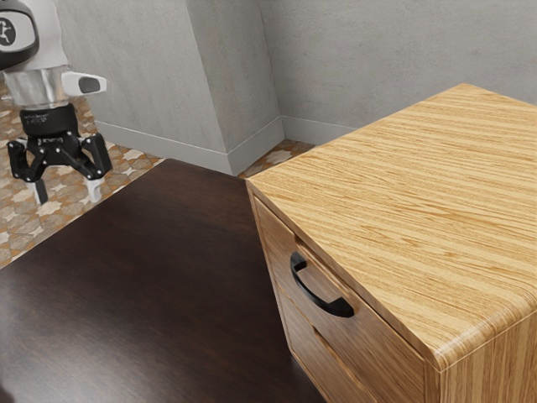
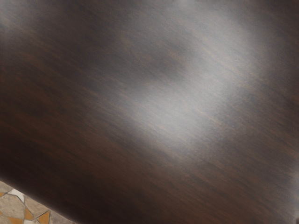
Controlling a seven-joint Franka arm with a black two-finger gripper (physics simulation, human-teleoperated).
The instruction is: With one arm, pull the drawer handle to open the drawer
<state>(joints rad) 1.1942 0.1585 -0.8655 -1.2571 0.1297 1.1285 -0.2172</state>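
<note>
A dark brown wooden table (image 1: 143,285) takes up the lower half of the exterior view from about 6 to 9 o'clock. In the wrist view the same glossy dark surface (image 2: 149,112) lies under the hand.

On the table, from 2 to 5 o'clock in the exterior view, stands a light oak-grained wooden cabinet (image 1: 403,201) with a rounded top edge. Behind it rises a grey concrete wall (image 1: 377,59) with a pale baseboard. A patterned brown and beige tiled floor (image 1: 17,227) shows at 9 o'clock past the table's edge, and a corner of it (image 2: 18,210) appears in the wrist view.

The white and grey robot arm (image 1: 38,50) comes down at 10 o'clock, well apart from the cabinet.

The cabinet's upper drawer front (image 1: 357,323) faces toward 7 o'clock. It sits level with the lower front (image 1: 336,369) beneath it, so the drawer looks closed.

The black two-finger gripper (image 1: 65,195) hangs at the arm's end, above the table's far edge. Its fingers (image 1: 94,190) point down and are spread apart with nothing between them.

The curved black drawer handle (image 1: 319,290) is mounted on the upper drawer front, just below the cabinet top. It lies at about 4 o'clock from the gripper, well apart from it and untouched.
</note>
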